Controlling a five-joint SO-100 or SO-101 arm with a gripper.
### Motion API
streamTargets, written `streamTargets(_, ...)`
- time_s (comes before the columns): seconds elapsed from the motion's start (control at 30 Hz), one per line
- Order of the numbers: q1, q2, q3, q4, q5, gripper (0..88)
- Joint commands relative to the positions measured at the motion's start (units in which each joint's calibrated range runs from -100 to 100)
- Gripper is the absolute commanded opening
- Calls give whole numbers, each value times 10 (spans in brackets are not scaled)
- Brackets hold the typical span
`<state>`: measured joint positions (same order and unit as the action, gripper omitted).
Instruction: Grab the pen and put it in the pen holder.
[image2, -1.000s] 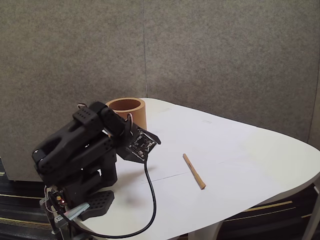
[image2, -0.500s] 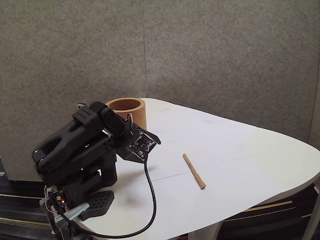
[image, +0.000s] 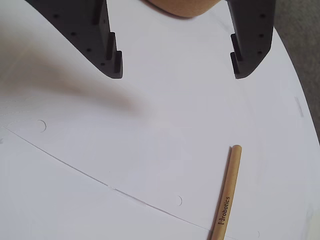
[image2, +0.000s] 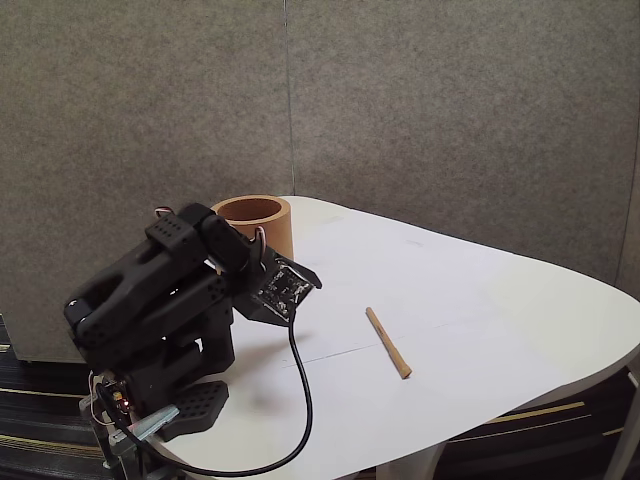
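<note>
**On the white table: one pen, one holder, jaws apart**

On the white table one pen is seen lying flat, well apart from the folded black arm and from the single pen holder, which stands upright near the table's far edge behind the arm. In the wrist view the pen carries dark lettering along its barrel that appears to read "Mrobotics" (the first letter is hard to make out), and its lower end is cut off by the bottom edge of the picture. The pen holder is glimpsed there only as a tan curve at the top edge, between the two fingers.

The gripper is seen with its jaws wide apart and nothing between them; both black fingers are cropped at the top of the wrist view and hang above the bare tabletop, with the pen below and to the right of them, untouched. In the fixed view the gripper's fingertips cannot be made out against the arm's dark body. One black cable is seen looping from the wrist down to the base. A thin line and faint small circles can be traced across the table surface in the wrist view.
</note>
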<state>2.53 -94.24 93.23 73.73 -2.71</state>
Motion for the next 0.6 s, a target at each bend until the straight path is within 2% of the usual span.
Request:
streamTargets(0.0, 1, 2, 1, 10, 1, 307)
streamTargets(0.57, -5, 2, 3, 8, -3, 307)
